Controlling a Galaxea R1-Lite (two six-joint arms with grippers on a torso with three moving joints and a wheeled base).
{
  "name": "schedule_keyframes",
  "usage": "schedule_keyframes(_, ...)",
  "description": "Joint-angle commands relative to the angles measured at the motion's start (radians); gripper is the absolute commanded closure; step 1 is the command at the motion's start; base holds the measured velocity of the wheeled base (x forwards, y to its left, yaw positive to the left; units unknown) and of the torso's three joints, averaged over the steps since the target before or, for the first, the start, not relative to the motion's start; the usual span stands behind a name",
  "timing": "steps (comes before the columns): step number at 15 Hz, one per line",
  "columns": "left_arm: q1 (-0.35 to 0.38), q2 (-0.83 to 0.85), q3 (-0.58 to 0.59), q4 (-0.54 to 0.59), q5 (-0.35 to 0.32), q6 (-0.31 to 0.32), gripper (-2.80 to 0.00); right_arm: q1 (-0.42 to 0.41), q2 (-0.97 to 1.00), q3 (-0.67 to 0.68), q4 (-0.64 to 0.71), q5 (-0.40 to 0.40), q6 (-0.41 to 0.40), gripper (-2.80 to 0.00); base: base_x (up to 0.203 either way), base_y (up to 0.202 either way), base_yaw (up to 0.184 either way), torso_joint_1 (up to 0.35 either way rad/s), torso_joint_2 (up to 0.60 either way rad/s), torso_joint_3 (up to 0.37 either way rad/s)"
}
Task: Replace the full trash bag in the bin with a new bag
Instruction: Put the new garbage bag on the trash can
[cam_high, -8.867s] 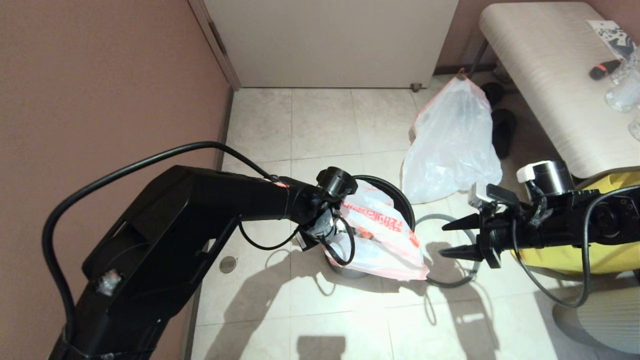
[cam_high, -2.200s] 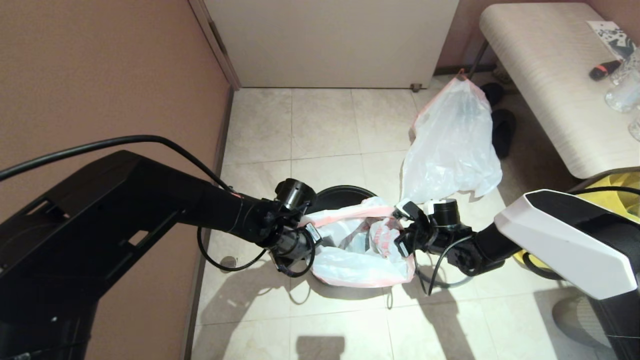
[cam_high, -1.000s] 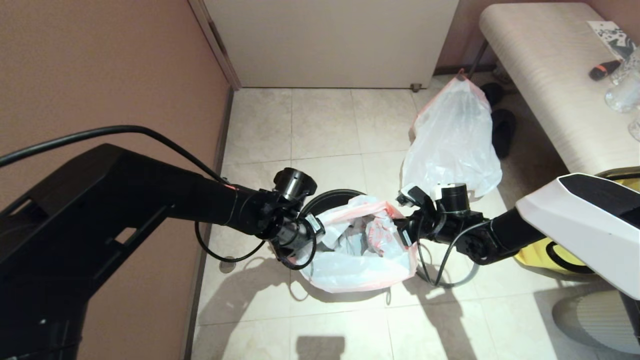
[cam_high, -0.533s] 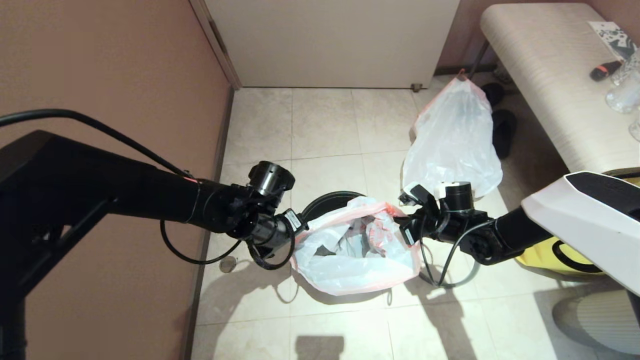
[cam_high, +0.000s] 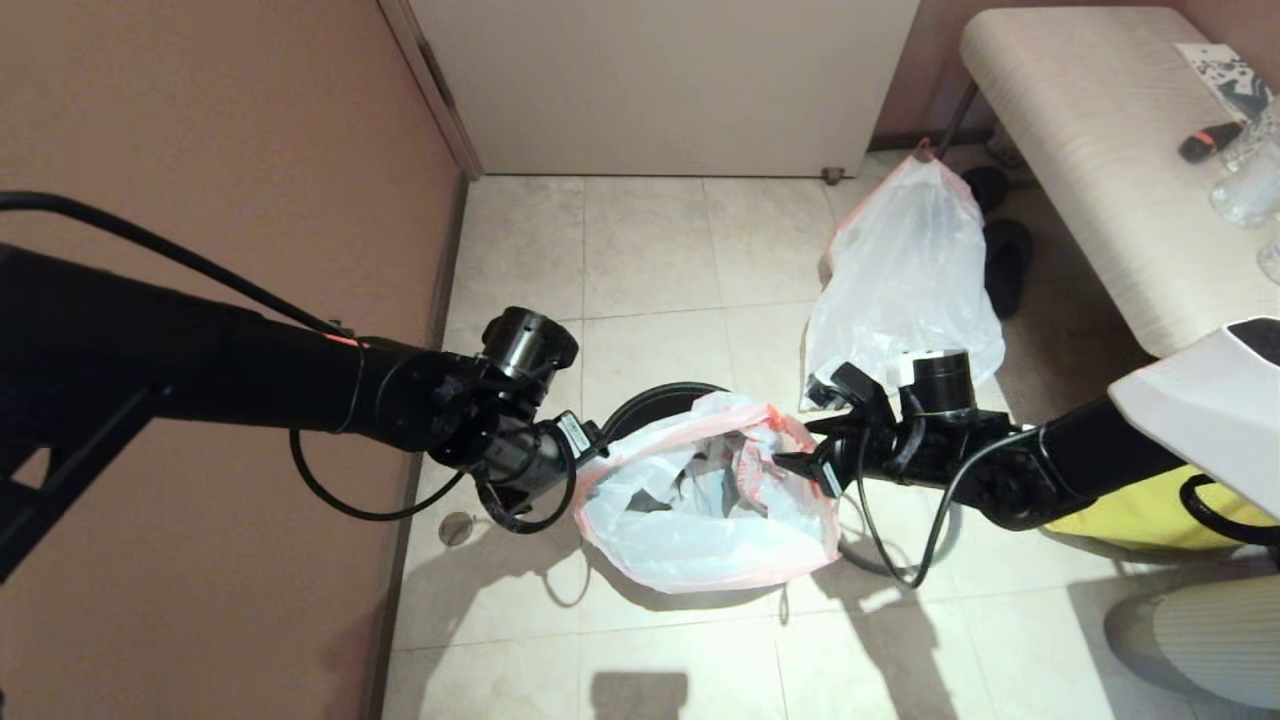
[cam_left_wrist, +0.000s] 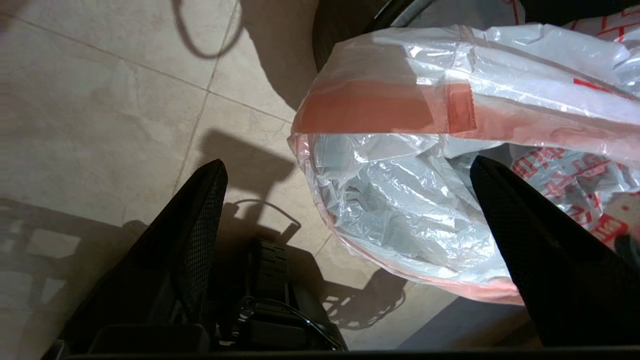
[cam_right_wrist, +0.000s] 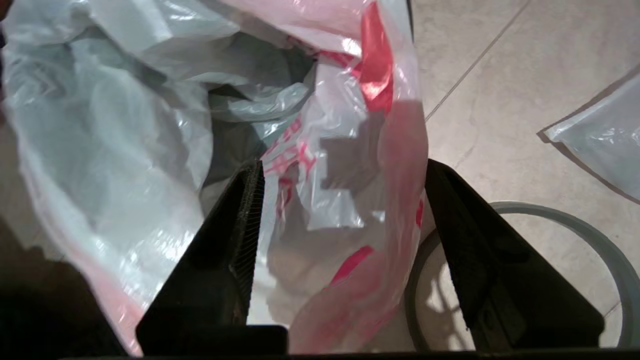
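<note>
The left gripper (cam_left_wrist: 345, 190) stands with its two black, mesh-faced fingers spread wide and nothing between them, just beside the new bag (cam_high: 700, 500) on the side toward the brown wall. The right gripper (cam_right_wrist: 340, 200) has its wedge-shaped jaws parted on either side of the bag's opposite edge, the thin film and orange-red hem band lying loose in the gap without being pinched. The new bag is crinkled translucent white plastic with red lettering, its mouth open and draped over the bin (cam_high: 650, 400), whose round black rim shows behind it. A thin grey ring (cam_right_wrist: 575, 230) lies flat on the tile just beside the bag. The full trash bag (cam_high: 905, 275), bulging and gathered to a point, stands beyond the bin.
</note>
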Motion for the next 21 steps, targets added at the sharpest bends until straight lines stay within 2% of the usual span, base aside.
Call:
schedule_keyframes(1, 0.001, -0.002, -0.027, 0.018, 0.005, -0.005, -2.8, 0.002, -0.116, 0.039, 0.094, 0.049, -0.028, -2.8, 0.0, 0.0, 0.0, 0.0, 0.0, 0.0)
schedule_keyframes(3, 0.001, -0.004, -0.053, 0.062, 0.007, -0.005, -2.8, -0.002, -0.142, 0.055, 0.124, 0.094, -0.056, -2.8, 0.0, 0.0, 0.0, 0.0, 0.0, 0.0)
schedule_keyframes(5, -0.012, -0.009, -0.086, 0.104, 0.005, -0.005, -2.8, -0.012, -0.166, 0.063, 0.122, 0.097, -0.06, -2.8, 0.0, 0.0, 0.0, 0.0, 0.0, 0.0)
schedule_keyframes(6, -0.037, -0.012, -0.108, 0.139, 0.004, -0.005, -2.8, -0.022, -0.181, 0.067, 0.122, 0.102, -0.07, 0.0, 0.0, 0.0, 0.0, 0.0, 0.0, 0.0)
schedule_keyframes(8, -0.075, -0.011, -0.15, 0.205, 0.004, -0.004, -2.8, -0.038, -0.194, 0.063, 0.122, 0.113, -0.066, 0.0, 0.0, 0.0, 0.0, 0.0, 0.0, 0.0)
schedule_keyframes(9, -0.086, -0.011, -0.173, 0.234, 0.003, -0.003, 0.0, -0.041, -0.191, 0.062, 0.122, 0.113, -0.072, 0.0, 0.0, 0.0, 0.0, 0.0, 0.0, 0.0)
schedule_keyframes(11, -0.1, 0.033, -0.239, 0.293, 0.001, 0.036, 0.0, -0.04, -0.196, 0.064, 0.121, 0.113, -0.073, 0.0, 0.0, 0.0, 0.0, 0.0, 0.0, 0.0)
schedule_keyframes(15, -0.099, 0.162, -0.355, 0.306, 0.001, 0.114, 0.0, -0.041, -0.208, 0.065, 0.122, 0.12, -0.065, 0.0, 0.0, 0.0, 0.0, 0.0, 0.0, 0.0)
schedule_keyframes(18, -0.096, 0.248, -0.458, 0.305, -0.008, 0.161, 0.0, -0.051, -0.205, 0.058, 0.122, 0.216, -0.007, 0.0, 0.0, 0.0, 0.0, 0.0, 0.0, 0.0)
schedule_keyframes(21, -0.095, 0.314, -0.522, 0.302, -0.03, 0.207, 0.0, -0.051, -0.194, 0.051, 0.121, 0.218, -0.006, 0.0, 0.0, 0.0, 0.0, 0.0, 0.0, 0.0)
